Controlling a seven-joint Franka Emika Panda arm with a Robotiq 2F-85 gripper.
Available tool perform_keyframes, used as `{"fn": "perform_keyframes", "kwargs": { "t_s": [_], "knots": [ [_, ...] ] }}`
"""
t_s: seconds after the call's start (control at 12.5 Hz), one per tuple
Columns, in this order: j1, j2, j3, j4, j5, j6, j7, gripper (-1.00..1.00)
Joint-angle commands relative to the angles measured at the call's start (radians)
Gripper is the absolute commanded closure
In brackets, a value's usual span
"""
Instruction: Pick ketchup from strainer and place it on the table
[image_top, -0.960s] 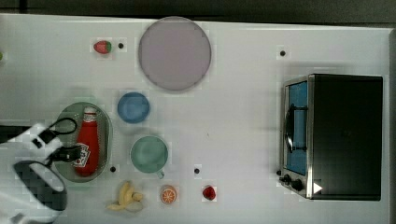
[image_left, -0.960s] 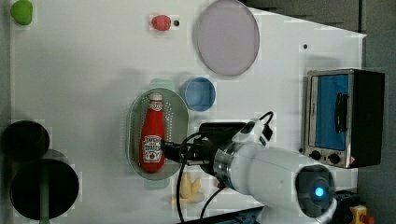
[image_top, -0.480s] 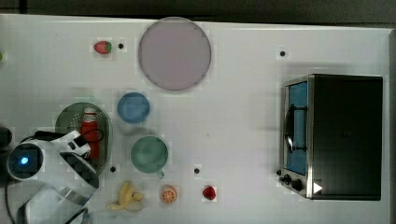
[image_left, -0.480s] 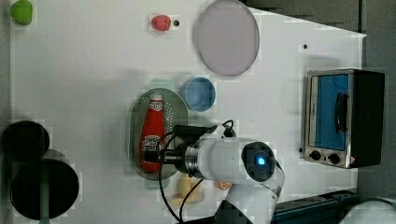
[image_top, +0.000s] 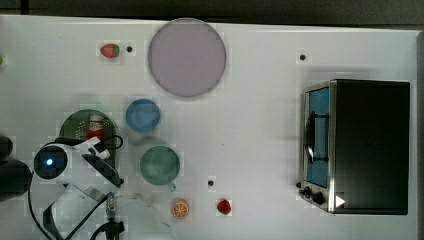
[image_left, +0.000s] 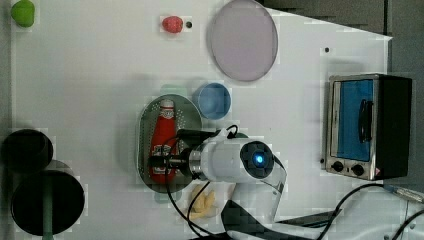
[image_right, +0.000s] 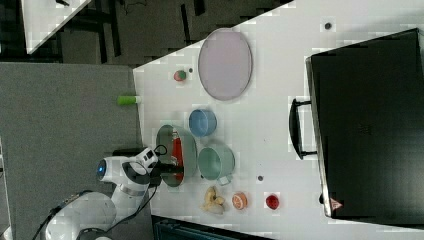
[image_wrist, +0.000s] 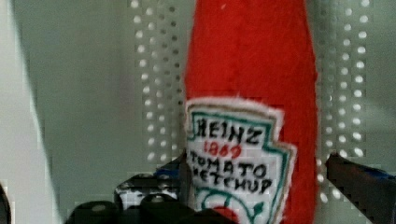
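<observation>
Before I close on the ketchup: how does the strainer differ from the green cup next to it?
The strainer is a pale oval with a perforated centre; the green cup is round, lighter and solid-walled. The strainer holds the ketchup lying flat; the cup looks empty. The strainer is larger. Both are green and rest on the table.

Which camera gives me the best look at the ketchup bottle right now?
The left view: the ketchup lies nearly full length in the strainer, cap to label. The wrist view shows its label and body close up, the top view little beyond its cap end, the right view a red sliver.
</observation>
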Motion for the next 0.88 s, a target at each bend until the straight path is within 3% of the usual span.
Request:
{"fn": "perform_keyframes", "kwargs": {
  "t_s": [0.08, 0.24, 0.64, 0.88],
  "knots": [
    [0.028, 0.003, -0.003, 0.049, -0.029, 0.000, 0.077, -0.68],
    [0.035, 0.001, -0.009, 0.051, -0.029, 0.003, 0.077, -0.21],
    [0.026, -0.038, 0.020, 0.048, -0.027, -0.019, 0.077, -0.19],
    [-0.015, -0.144, 0.101, 0.057, -0.004, -0.086, 0.077, -0.19]
  ]
}}
